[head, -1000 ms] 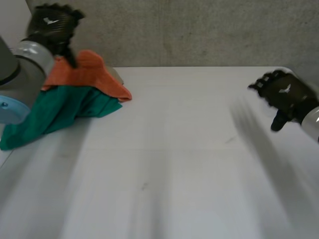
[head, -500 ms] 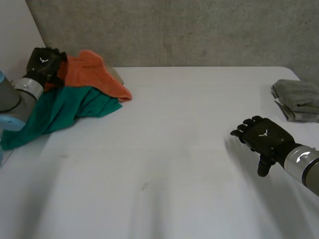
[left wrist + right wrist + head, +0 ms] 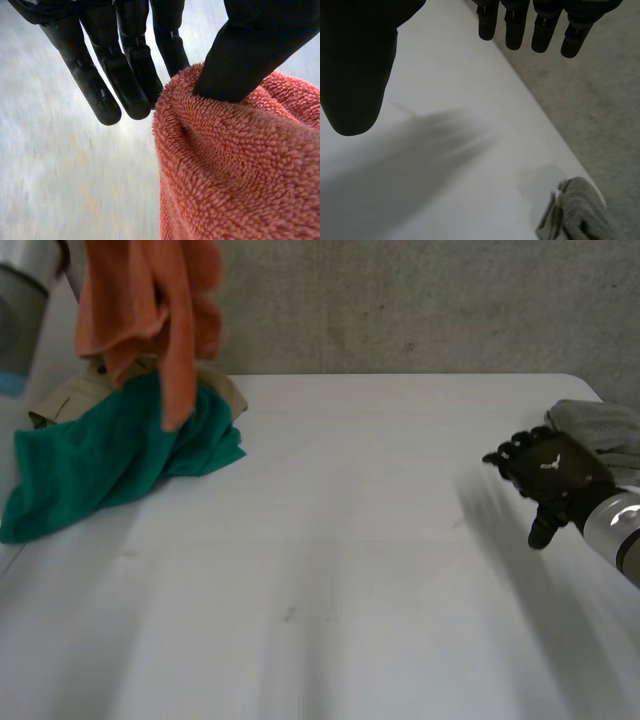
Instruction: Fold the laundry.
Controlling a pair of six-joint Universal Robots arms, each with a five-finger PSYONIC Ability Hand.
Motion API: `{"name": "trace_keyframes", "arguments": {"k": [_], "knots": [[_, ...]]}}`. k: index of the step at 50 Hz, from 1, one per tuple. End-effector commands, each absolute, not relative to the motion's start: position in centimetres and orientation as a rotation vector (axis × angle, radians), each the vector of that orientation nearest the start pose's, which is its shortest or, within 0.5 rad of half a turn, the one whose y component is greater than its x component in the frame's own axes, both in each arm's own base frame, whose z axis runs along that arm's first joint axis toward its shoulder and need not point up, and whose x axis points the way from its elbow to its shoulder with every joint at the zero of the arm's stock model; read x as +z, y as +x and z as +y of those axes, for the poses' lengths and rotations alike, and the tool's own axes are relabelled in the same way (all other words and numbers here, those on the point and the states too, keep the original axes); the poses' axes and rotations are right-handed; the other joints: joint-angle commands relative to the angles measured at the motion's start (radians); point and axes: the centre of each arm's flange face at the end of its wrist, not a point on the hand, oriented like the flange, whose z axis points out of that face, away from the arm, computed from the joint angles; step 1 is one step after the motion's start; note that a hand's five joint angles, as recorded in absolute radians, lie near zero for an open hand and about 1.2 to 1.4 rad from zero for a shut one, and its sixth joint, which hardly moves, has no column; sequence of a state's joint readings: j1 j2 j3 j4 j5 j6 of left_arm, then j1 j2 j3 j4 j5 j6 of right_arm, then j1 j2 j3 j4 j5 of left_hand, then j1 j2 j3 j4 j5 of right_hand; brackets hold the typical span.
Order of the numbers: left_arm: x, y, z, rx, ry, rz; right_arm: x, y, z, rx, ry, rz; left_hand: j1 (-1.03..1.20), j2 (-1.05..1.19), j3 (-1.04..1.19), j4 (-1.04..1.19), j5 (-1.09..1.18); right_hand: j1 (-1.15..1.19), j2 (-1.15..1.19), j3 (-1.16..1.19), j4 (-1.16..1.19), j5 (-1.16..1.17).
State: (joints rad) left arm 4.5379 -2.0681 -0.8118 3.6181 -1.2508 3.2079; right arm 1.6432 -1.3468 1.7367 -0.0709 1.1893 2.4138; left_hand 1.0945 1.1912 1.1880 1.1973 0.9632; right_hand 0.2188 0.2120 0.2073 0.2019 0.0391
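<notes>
An orange towel (image 3: 140, 310) hangs in the air above the pile at the table's far left, below my left arm (image 3: 20, 290). In the left wrist view my left hand (image 3: 130, 75) pinches a fold of the orange towel (image 3: 235, 175) between thumb and fingers. Under it lie a green cloth (image 3: 110, 465) and a beige cloth (image 3: 75, 395), both crumpled. My right hand (image 3: 550, 470) hovers at the table's right side with straight fingers (image 3: 535, 25) and nothing in it.
A folded grey towel (image 3: 600, 425) lies at the far right edge, just behind my right hand, and near the table corner as the grey towel (image 3: 580, 210) in the right wrist view. The white table (image 3: 340, 570) is bounded by a grey wall behind.
My left hand has shut on the orange towel and lifted it off the pile. The right hand has moved back toward the grey towel.
</notes>
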Motion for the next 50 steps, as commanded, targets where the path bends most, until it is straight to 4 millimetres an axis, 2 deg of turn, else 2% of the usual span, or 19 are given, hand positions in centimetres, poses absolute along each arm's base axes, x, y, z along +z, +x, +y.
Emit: {"name": "trace_keyframes", "arguments": {"k": [1,6,9,10,13,14,17,18,20,21,25,27,28,30,32,36,40,47,50], "knots": [[49.9,-24.6,-33.3,-3.381,0.510,1.121,22.6,18.7,-29.8,-1.982,-1.104,2.199,0.302,0.205,0.208,0.199,0.258,-0.044,-0.038,-0.033,-0.027,-0.039],[49.7,-27.0,-31.3,-3.462,0.502,1.192,22.9,18.7,-29.3,-1.970,-1.025,2.197,0.302,0.205,0.208,0.199,0.258,-0.044,-0.038,-0.033,-0.027,-0.039],[46.7,-28.8,-30.9,-3.422,0.549,1.410,22.8,18.5,-29.1,-1.959,-1.002,2.205,0.302,0.205,0.208,0.199,0.258,-0.044,-0.038,-0.033,-0.027,-0.039],[44.8,-29.4,-30.9,-3.379,0.563,1.531,22.6,18.3,-29.1,-1.957,-0.994,2.213,0.302,0.205,0.208,0.199,0.258,-0.044,-0.038,-0.033,-0.027,-0.039],[41.3,-30.5,-31.0,-3.294,0.601,1.731,22.4,18.3,-29.1,-1.958,-0.992,2.216,0.302,0.205,0.208,0.199,0.258,-0.044,-0.038,-0.033,-0.027,-0.039],[38.3,-31.5,-31.1,-3.215,0.637,1.883,22.4,18.3,-29.1,-1.960,-0.992,2.215,0.302,0.205,0.208,0.199,0.258,-0.044,-0.038,-0.033,-0.027,-0.039],[33.0,-33.2,-30.5,-3.054,0.719,2.112,22.2,18.2,-29.0,-1.953,-0.990,2.221,0.302,0.205,0.208,0.199,0.258,-0.044,-0.038,-0.033,-0.027,-0.039],[30.2,-34.1,-30.2,-2.951,0.769,2.211,22.2,18.2,-29.0,-1.953,-0.990,2.221,0.302,0.205,0.208,0.199,0.258,-0.044,-0.038,-0.033,-0.027,-0.039],[27.1,-34.4,-30.3,-2.828,0.807,2.293,22.1,18.2,-29.0,-1.950,-0.988,2.223,0.302,0.205,0.208,0.199,0.258,-0.044,-0.038,-0.033,-0.027,-0.039],[24.3,-34.6,-30.3,-2.707,0.831,2.359,22.1,18.2,-28.9,-1.949,-0.987,2.225,0.302,0.205,0.208,0.199,0.258,-0.044,-0.038,-0.033,-0.027,-0.039],[19.4,-34.7,-30.3,-2.466,0.843,2.445,22.0,18.2,-28.9,-1.946,-0.986,2.229,0.302,0.205,0.208,0.199,0.258,-0.044,-0.038,-0.033,-0.027,-0.039],[18.1,-34.9,-30.0,-2.400,0.870,2.475,22.1,18.2,-28.9,-1.948,-0.986,2.228,0.302,0.205,0.208,0.199,0.258,-0.044,-0.038,-0.033,-0.027,-0.039],[18.0,-35.1,-29.7,-2.389,0.887,2.485,22.1,18.2,-28.9,-1.949,-0.987,2.230,0.235,0.139,0.142,0.132,0.192,-0.044,-0.038,-0.033,-0.027,-0.039],[18.1,-35.5,-29.3,-2.385,0.924,2.495,22.1,18.2,-28.9,-1.949,-0.988,2.230,-0.318,-0.415,-0.411,-0.421,-0.361,-0.044,-0.038,-0.033,-0.027,-0.039],[18.7,-35.6,-29.2,-2.402,0.931,2.476,22.4,18.3,-28.7,-1.955,-0.994,2.225,-0.527,-0.624,-0.621,-0.630,-0.571,-0.044,-0.038,-0.033,-0.027,-0.039],[22.3,-35.1,-28.7,-2.510,0.892,2.383,23.0,18.4,-28.3,-1.972,-1.005,2.206,-0.590,-0.687,-0.684,-0.693,-0.633,-0.044,-0.038,-0.033,-0.027,-0.039],[24.9,-34.3,-27.6,-2.566,0.880,2.331,23.3,18.7,-27.2,-1.923,-1.022,2.222,-0.590,-0.687,-0.684,-0.693,-0.634,-0.044,-0.038,-0.033,-0.027,-0.039],[24.3,-32.5,-23.7,-2.410,1.045,2.326,21.9,19.2,-24.6,-1.702,-1.157,2.312,-0.576,-0.672,-0.669,-0.679,-0.619,-0.044,-0.038,-0.033,-0.027,-0.039],[22.8,-33.2,-20.7,-2.344,1.224,2.280,21.2,19.2,-23.9,-1.655,-1.255,2.321,-0.564,-0.661,-0.657,-0.667,-0.607,-0.044,-0.038,-0.033,-0.027,-0.039]]}}
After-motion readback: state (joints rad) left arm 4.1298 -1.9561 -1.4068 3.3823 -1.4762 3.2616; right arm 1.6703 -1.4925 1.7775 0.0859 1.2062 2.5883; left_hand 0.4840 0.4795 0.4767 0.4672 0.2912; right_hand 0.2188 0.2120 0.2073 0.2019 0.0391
